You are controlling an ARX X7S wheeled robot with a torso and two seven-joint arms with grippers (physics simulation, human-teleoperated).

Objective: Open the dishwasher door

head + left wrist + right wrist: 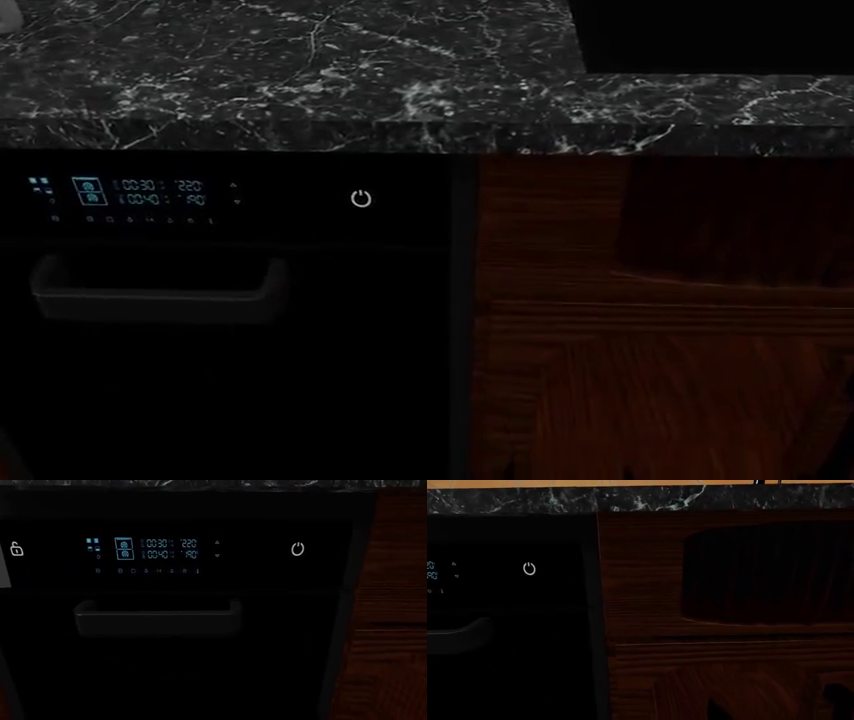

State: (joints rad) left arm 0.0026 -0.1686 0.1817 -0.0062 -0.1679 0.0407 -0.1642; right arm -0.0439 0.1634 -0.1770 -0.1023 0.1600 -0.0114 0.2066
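The dishwasher door [227, 380] is a glossy black panel under the marble counter, shut and flush with the cabinet front. It has a blue-lit display [127, 192], a white power symbol [360, 198] and a wide dark grey bar handle [154, 285]. The left wrist view faces the door head on, with the display [150, 550] above the handle [157, 615]. The right wrist view shows the door's right part [507, 630], the power symbol [529, 569] and the handle's end [460, 632]. The right gripper's dark fingertips show at the lower right of the right wrist view, and the lower part of the left wrist view is too dark to make out fingers.
A black marble counter [294, 70] overhangs the door. Reddish-brown wood cabinet fronts [654, 330] stand right of the dishwasher and also show in the right wrist view [727, 630]. A dark shadow lies on the upper cabinet panel [767, 575]. A black recess [707, 35] sits in the counter at top right.
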